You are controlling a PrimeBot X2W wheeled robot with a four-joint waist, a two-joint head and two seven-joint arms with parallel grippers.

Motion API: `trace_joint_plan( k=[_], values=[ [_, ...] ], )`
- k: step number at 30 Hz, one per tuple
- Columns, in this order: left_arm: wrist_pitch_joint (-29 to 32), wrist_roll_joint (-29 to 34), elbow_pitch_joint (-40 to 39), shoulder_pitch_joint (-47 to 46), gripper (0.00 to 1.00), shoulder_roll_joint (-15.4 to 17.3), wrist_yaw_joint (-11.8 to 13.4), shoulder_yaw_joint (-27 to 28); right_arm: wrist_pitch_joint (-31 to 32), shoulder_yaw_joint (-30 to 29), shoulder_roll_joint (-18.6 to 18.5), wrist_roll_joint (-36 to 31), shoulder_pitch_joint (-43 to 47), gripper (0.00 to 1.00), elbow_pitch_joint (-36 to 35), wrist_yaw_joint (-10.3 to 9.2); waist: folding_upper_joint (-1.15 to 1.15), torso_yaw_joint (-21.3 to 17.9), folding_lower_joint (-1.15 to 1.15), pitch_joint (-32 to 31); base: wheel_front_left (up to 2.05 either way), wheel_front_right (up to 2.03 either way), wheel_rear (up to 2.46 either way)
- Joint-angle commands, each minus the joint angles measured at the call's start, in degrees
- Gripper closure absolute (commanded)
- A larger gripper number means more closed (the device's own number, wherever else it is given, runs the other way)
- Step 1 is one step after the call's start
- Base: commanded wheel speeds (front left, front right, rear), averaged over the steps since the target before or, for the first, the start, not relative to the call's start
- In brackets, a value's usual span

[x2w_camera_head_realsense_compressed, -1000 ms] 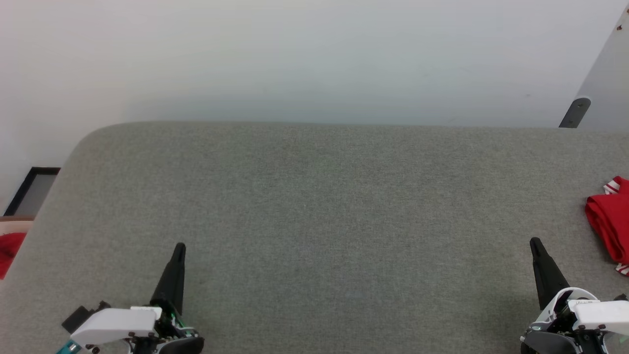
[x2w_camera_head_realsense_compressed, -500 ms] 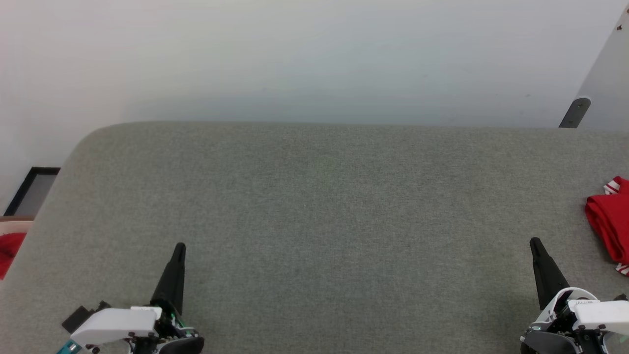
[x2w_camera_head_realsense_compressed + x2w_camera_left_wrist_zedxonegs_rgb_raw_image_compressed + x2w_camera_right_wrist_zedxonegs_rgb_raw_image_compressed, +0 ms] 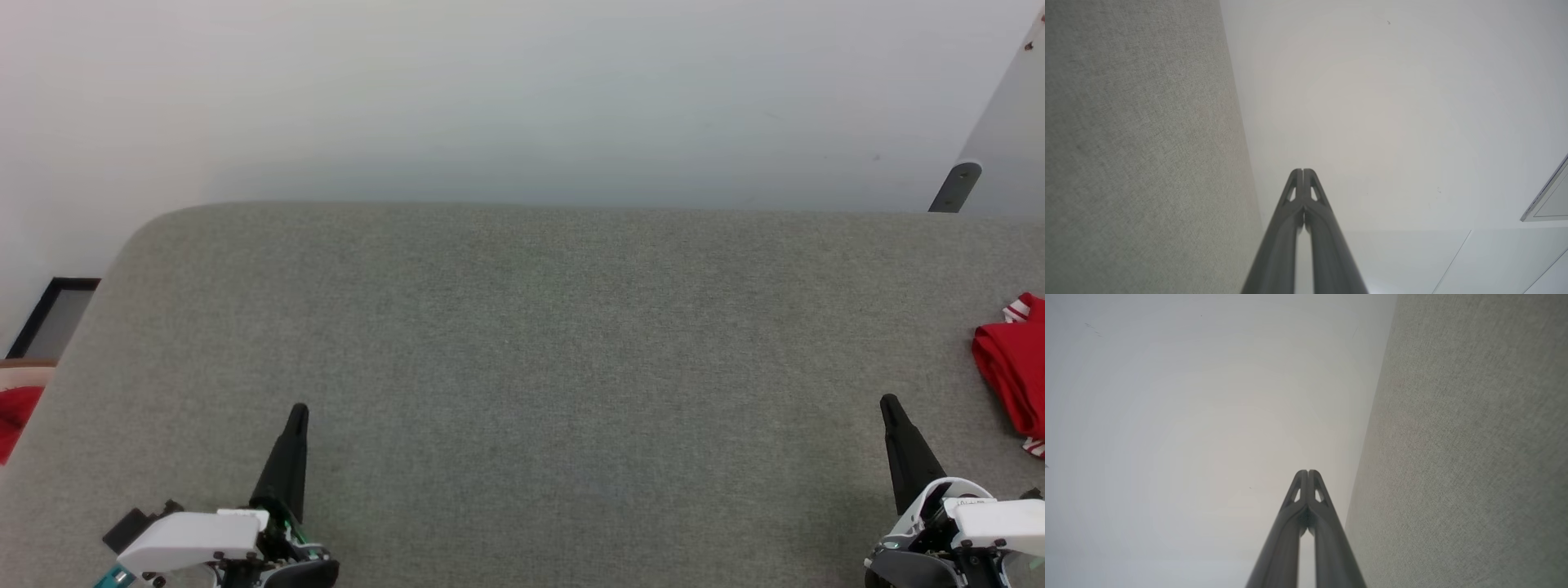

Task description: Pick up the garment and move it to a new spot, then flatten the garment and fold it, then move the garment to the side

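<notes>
Both closed and empty: left gripper (image 3: pixel 299 410), right gripper (image 3: pixel 887 402). Garment (image 3: pixel 1011 371) sits at three o'clock; I'd open right wide first.

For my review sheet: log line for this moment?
left hand: shut, empty | right hand: shut, empty | red jersey: on grey table, far right

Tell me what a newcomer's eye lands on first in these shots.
The red garment with white-striped trim, lying folded at the far right of the head view and cut off by the frame, is the one bright thing on the broad grey fabric-covered table. Next come the two dark pointed grippers, left gripper at lower left and right gripper at lower right, both shut and holding nothing.
</notes>
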Motion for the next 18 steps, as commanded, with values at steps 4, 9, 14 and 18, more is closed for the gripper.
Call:
trace_joint_plan(
  k=[4, 9, 14, 18],
  values=[
    [0.1, -0.2, 0.0, -0.6, 1.00, 0.0, -0.3, 0.1, 0.0, 0.2, 0.2, 0.1, -0.2, 1.00, 0.0, 0.02, 0.00, 0.0, 0.00, 0.0, 0.00, 0.00, 0.00],
    [0.1, -0.2, 0.0, -0.6, 1.00, 0.0, -0.3, 0.1, 0.0, 0.2, 0.2, 0.1, -0.2, 1.00, 0.0, 0.02, 0.00, 0.0, 0.00, 0.0, 0.00, 0.00, 0.00],
    [0.1, -0.2, 0.0, -0.6, 1.00, 0.0, -0.3, 0.1, 0.0, 0.2, 0.2, 0.1, -0.2, 1.00, 0.0, 0.02, 0.00, 0.0, 0.00, 0.0, 0.00, 0.00, 0.00],
    [0.1, -0.2, 0.0, -0.6, 1.00, 0.0, -0.3, 0.1, 0.0, 0.2, 0.2, 0.1, -0.2, 1.00, 0.0, 0.02, 0.00, 0.0, 0.00, 0.0, 0.00, 0.00, 0.00]
  ],
)
